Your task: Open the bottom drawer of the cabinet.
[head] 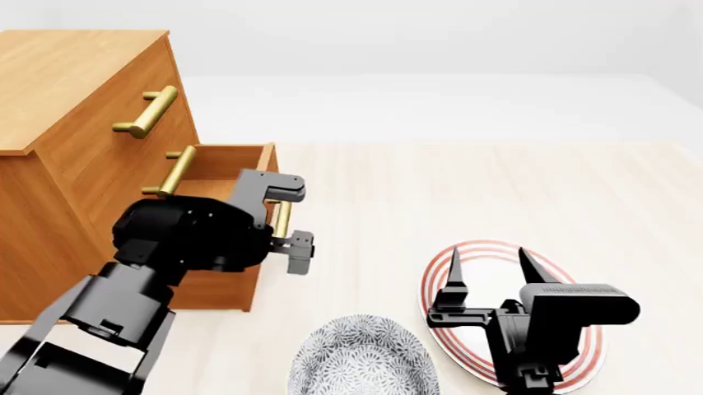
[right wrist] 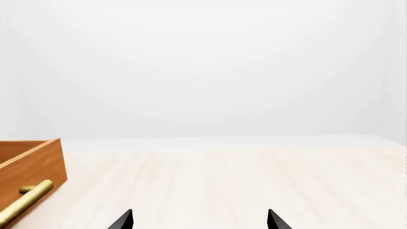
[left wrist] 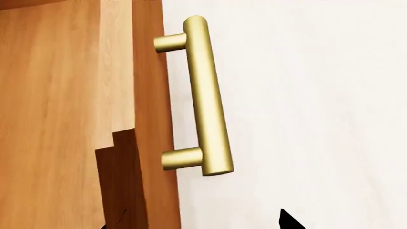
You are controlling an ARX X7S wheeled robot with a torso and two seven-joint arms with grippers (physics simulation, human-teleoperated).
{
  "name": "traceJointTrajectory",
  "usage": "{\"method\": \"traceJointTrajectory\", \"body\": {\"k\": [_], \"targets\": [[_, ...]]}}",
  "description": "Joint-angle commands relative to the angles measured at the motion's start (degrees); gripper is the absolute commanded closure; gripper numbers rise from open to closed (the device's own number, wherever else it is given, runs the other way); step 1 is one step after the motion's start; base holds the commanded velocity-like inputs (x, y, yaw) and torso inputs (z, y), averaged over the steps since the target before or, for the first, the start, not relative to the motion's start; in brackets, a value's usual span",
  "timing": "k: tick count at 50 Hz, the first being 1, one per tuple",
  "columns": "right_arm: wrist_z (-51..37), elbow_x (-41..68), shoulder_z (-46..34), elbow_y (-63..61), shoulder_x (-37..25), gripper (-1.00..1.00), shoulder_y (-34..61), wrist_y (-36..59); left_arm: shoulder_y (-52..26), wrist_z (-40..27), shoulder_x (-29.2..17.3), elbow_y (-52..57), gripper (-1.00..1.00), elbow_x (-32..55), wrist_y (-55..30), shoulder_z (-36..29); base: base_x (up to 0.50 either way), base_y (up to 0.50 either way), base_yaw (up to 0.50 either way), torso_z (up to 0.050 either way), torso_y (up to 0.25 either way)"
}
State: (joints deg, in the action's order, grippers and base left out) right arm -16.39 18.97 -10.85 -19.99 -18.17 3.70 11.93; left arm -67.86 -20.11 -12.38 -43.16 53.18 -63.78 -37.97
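The orange-brown cabinet (head: 77, 90) stands at the left in the head view. Its bottom drawer (head: 225, 169) is pulled out, with its brass handle (head: 282, 220) facing the floor space. My left gripper (head: 292, 217) is open, one finger above and one below that handle. In the left wrist view the handle (left wrist: 205, 95) lies just ahead of the black fingertips (left wrist: 289, 222), which are apart and not touching it. My right gripper (head: 490, 263) is open and empty above a plate. The drawer corner (right wrist: 38, 162) also shows in the right wrist view.
A red-ringed plate (head: 437, 271) lies on the pale wooden floor under my right gripper. A grey patterned bowl (head: 363, 358) sits in front of it. The two upper drawers with brass handles (head: 146, 111) are closed.
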Motion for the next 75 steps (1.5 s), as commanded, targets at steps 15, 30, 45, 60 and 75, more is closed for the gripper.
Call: {"method": "traceJointTrajectory", "body": {"k": [15, 30, 45, 60, 75], "targets": [[-0.7, 1.2, 1.4, -0.9, -1.1, -1.0, -1.0, -0.8, -4.9, 11.6, 12.3, -15.2, -1.0, -1.8, 9.5, -5.6, 0.0, 0.0, 0.0, 0.0, 0.0], [-0.8, 1.2, 1.0, -0.5, -1.1, -1.0, -0.8, -0.9, -7.6, 12.1, 12.2, -16.3, -1.0, 13.8, 14.2, -18.2, 0.0, 0.0, 0.0, -0.001, 0.0], [-0.8, 1.0, -0.1, 0.0, -1.1, -1.0, 0.4, -0.2, -0.6, -4.7, -2.4, 16.8, -1.0, 16.0, 24.5, -9.8, 0.0, 0.0, 0.0, -0.001, 0.0], [-2.1, 1.3, -2.6, -5.4, -2.1, -1.0, 9.8, 9.7, 8.5, -19.6, -18.0, 50.9, -1.0, 16.1, 31.8, -2.0, 0.0, 0.0, 0.0, 0.0, 0.001], [-4.1, 1.5, -3.1, -13.6, -2.7, -1.0, 27.4, 21.7, 17.6, -27.1, -26.0, 70.7, -1.0, 1.4, 40.2, -2.4, 0.0, 0.0, 0.0, 0.0, 0.0]]}}
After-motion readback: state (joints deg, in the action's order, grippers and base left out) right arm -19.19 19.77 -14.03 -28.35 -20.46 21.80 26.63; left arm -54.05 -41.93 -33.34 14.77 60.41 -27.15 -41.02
